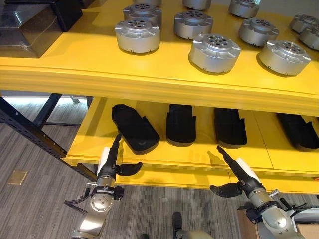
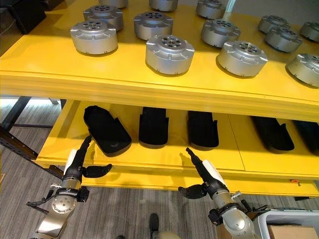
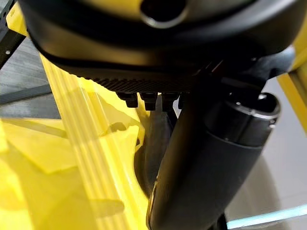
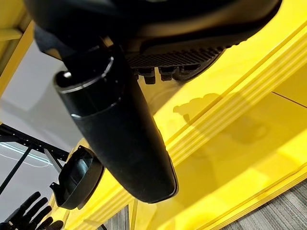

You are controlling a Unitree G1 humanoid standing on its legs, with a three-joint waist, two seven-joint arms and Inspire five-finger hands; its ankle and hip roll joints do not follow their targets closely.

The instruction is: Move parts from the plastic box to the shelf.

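**Inspector:** Start with the left eye view. Your left hand (image 1: 110,167) hangs before the lower shelf (image 1: 199,158) edge, fingers straight and loose, thumb spread sideways, holding nothing. Just beyond its fingertips, on the shelf, lies the leftmost black part (image 1: 134,128), set at an angle. You are close to it but apart from it.

**Operator:** And the right?

**Inspector:** Your right hand (image 1: 238,177) is likewise relaxed and empty, fingers pointing at the shelf lip. A third black part (image 1: 230,126) lies past those fingertips, further in on the shelf. A second black part (image 1: 180,124) sits between the two hands' lines. This view also gives you a dark box (image 1: 30,25) on the upper shelf (image 1: 89,55) at the far left.

**Operator:** What does the right eye view add?

**Inspector:** A grey plastic box (image 2: 286,224) at the lower right, beside your right arm, with something brown inside; I cannot tell what. Also more of the silver round parts (image 2: 169,54) on the upper shelf, and a fourth black part (image 2: 271,133) to the right.

**Operator:** Wrist views?

**Inspector:** Left wrist: thumb (image 3: 201,172) prominent, a dark part just past the short row of fingertips, nothing gripped. Right wrist: thumb (image 4: 120,129) extended over the yellow shelf edge; a black part (image 4: 76,178) shows to its side, untouched.
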